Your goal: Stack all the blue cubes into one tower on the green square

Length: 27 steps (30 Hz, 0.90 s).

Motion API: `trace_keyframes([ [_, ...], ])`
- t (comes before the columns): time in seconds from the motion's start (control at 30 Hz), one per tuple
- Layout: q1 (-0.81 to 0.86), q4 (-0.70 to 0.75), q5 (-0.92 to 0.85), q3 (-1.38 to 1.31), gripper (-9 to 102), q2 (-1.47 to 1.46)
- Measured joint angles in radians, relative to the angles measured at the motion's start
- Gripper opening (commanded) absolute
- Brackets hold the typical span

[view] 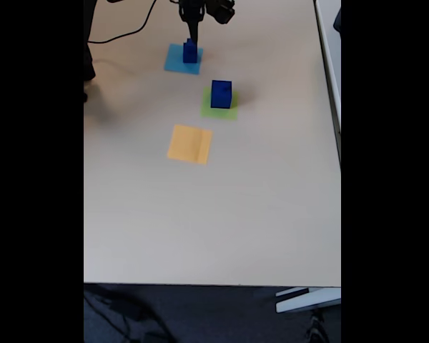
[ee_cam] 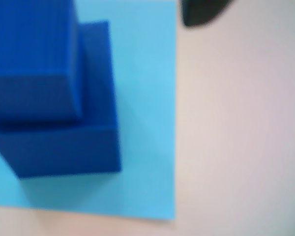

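Note:
In the wrist view, a smaller blue cube (ee_cam: 34, 59) sits on top of a wider blue cube (ee_cam: 64, 147), both on a light-blue paper square (ee_cam: 147, 123). The fixed view shows this little stack (view: 191, 52) at the back of the table, with my gripper (view: 192, 39) hanging straight down right over it. Its jaws are too small and dark to read. A dark fingertip (ee_cam: 201, 12) shows at the wrist view's top edge, apart from the cubes. The largest blue cube (view: 221, 93) stands alone on the green square (view: 229, 112).
An orange-yellow paper square (view: 190, 143) lies nearer the front, with nothing on it. A black cable (view: 121, 32) runs across the table's back left. The beige table (view: 214, 214) stretches wide toward the front edge.

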Motion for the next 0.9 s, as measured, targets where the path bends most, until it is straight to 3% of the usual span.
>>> trace_keyframes([
  [0.9,0.035,-0.075,-0.038,0.083,17,0.0],
])
